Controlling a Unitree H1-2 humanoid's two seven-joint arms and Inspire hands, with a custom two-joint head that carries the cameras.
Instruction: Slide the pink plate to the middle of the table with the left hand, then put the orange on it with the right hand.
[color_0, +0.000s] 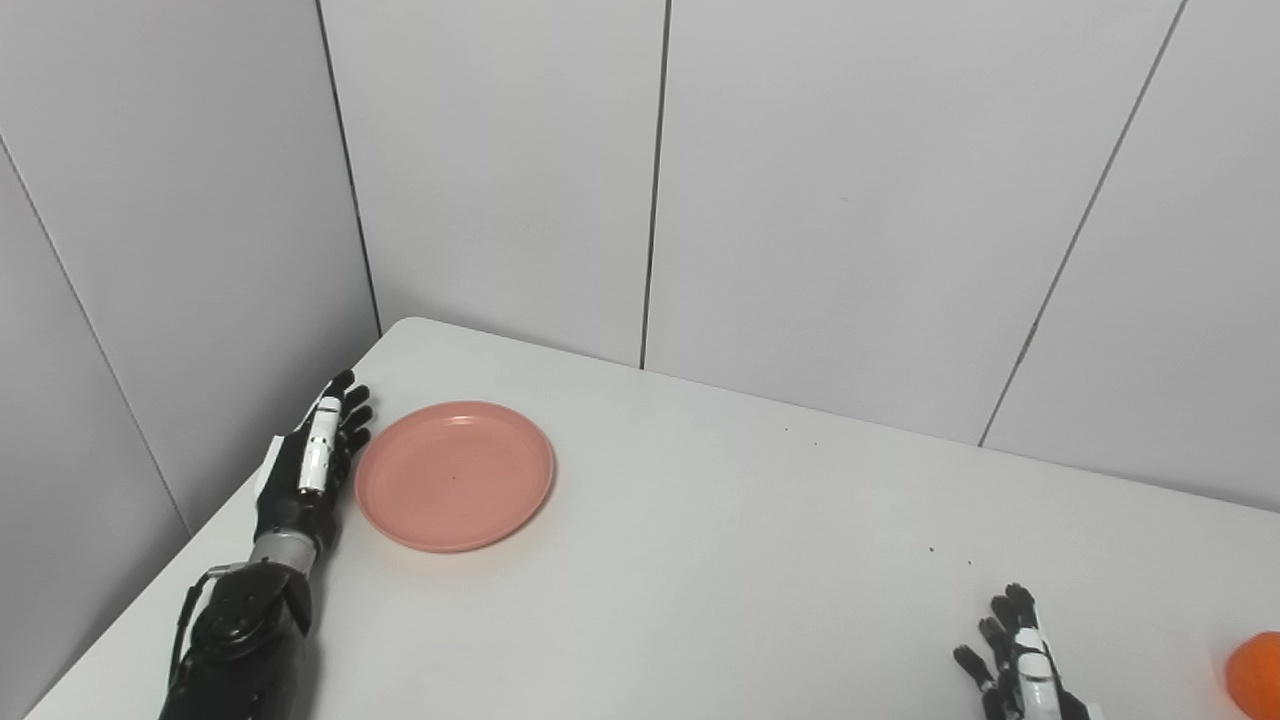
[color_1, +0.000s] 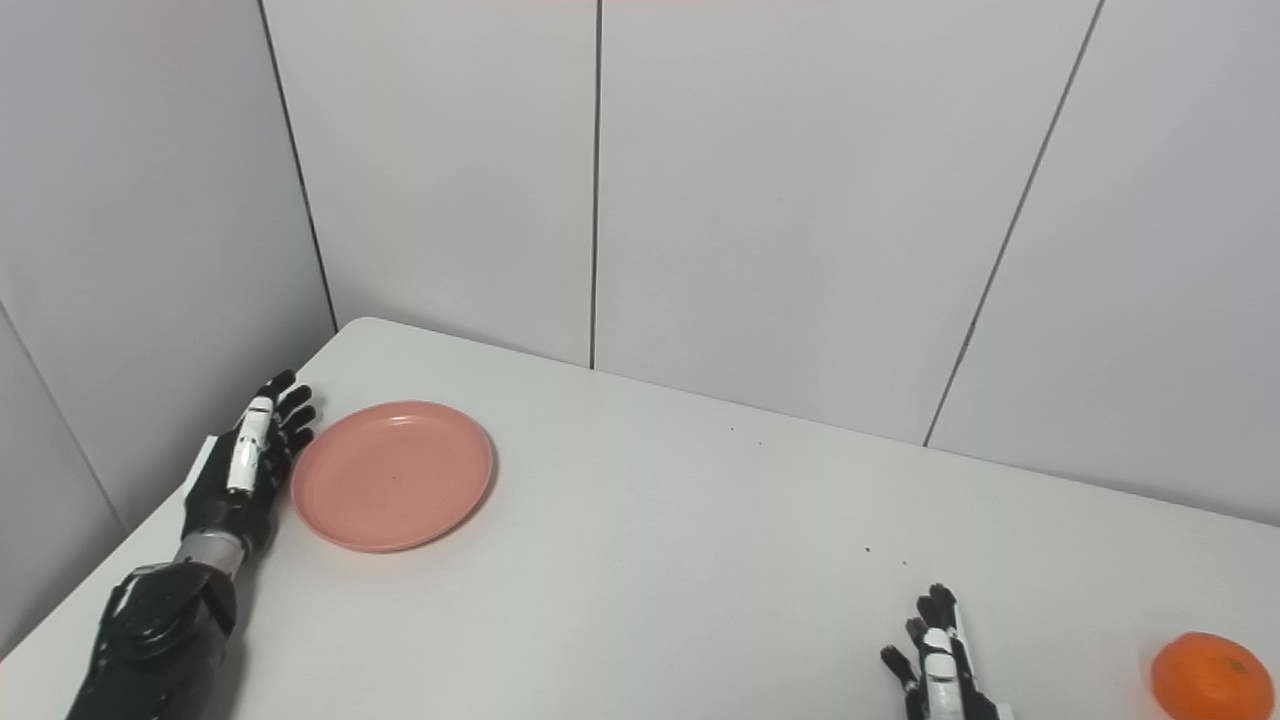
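- Right hand (color_1: 940, 665) at the near edge of the bench (color_1: 680, 560), partly cut off by the frame; fingers straight and spread, holding nothing.
- Orange (color_1: 1210, 675) on the bench at the near right, to the right of the right hand, clear gap between them, not touching.
- Left hand (color_0: 315, 465) further back on the left side, near the bench's left edge; fingers extended and a little apart, nothing grasped.
- Left hand sits just beside the left rim of the pink plate (color_0: 455, 475); cannot tell if fingers touch the rim.
- Pink plate flat on the bench at far left, nothing on it, well apart from the orange.
- Grey wall panels (color_0: 800, 200) behind.
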